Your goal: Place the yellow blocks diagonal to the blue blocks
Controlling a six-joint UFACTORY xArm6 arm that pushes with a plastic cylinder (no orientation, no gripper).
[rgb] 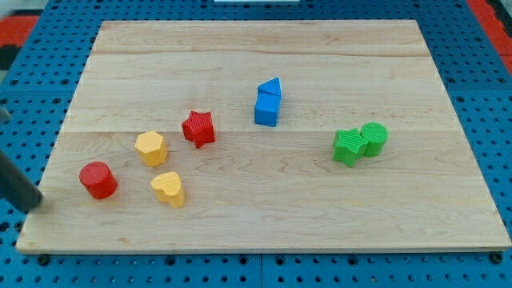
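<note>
Two yellow blocks lie at the board's lower left: a yellow hexagon [150,148] and a yellow heart [168,189] just below and right of it. Two blue blocks touch near the board's middle top: a blue triangle [270,86] above a blue cube [266,110]. My tip [35,205] is at the board's left edge, to the left of the red cylinder [98,179] and well left of the yellow blocks, touching no block.
A red star [198,128] sits between the yellow hexagon and the blue cube. A green star [348,146] and a green cylinder [374,137] touch at the right. The wooden board [264,232] lies on a blue pegboard.
</note>
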